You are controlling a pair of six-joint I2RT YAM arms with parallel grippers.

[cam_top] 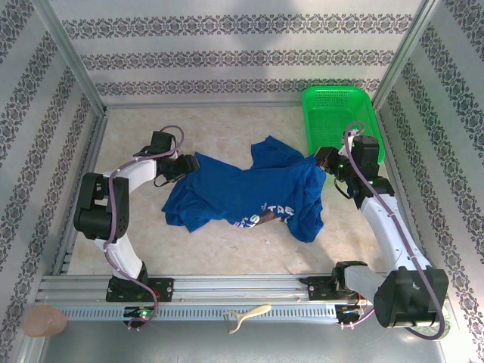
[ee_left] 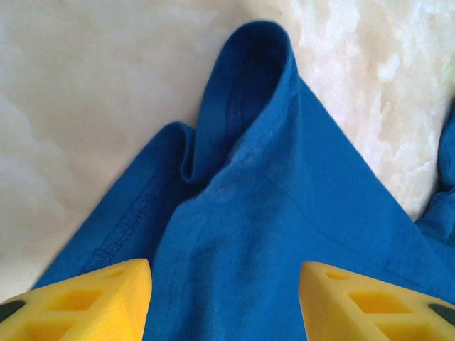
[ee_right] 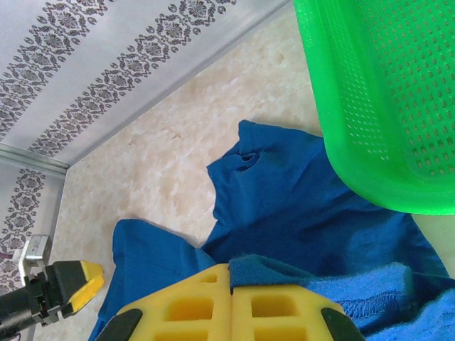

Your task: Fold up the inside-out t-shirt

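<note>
Shirt (cam_top: 249, 193): lay crumpled at mid table (cam_top: 136, 128).
Left gripper (ee_left: 222, 273): jaws stood apart over the shirt's 9 o'clock hem.
Right gripper (ee_right: 229, 273): pinched cloth at 3 o'clock.
Basket (cam_top: 340, 113): crowded in at 1 o'clock, touching the cloth.

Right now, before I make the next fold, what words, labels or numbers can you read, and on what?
White and red lettering on the t-shirt: crumpled and too small to read.
Green basket: no text visible.
Patterned walls: repeating ornament, no words.
Nothing else legible.
</note>
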